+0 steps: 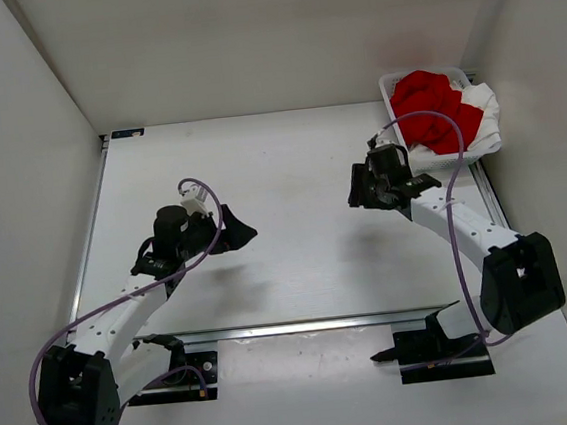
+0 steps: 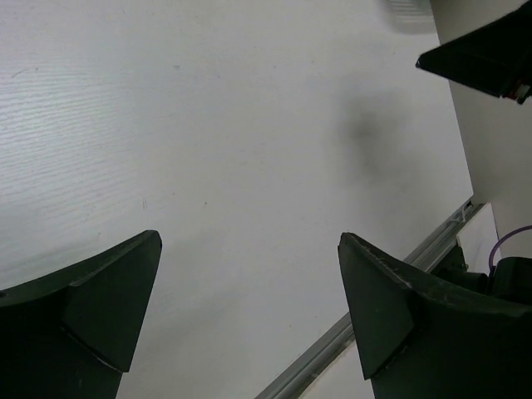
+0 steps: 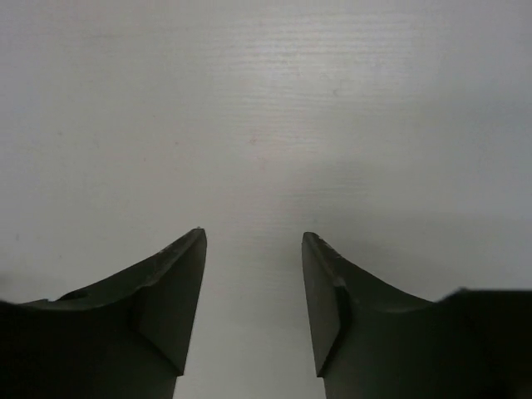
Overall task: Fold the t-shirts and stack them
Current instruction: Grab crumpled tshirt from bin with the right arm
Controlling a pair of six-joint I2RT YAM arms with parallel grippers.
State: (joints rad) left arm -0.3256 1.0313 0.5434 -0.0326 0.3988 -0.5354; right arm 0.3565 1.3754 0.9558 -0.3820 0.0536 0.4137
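White tabletop [image 1: 289, 162] is shown beneath both pincers. The left gripper [image 1: 237, 233] and right gripper [image 1: 357, 195] are held with jaws apart, nothing between them. Near the right gripper, toward the far right corner, a red t-shirt [image 1: 432, 108] and a white t-shirt [image 1: 486, 113] are heaped in a basket [image 1: 388, 86], well apart from the left gripper.

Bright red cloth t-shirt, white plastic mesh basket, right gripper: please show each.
Red t-shirt [image 1: 432, 108]: top view, crumpled middle.
Mesh basket [image 1: 385, 84]: top view, far left rim.
Right gripper [image 3: 253, 235]: right wrist view, midway between fingertips.
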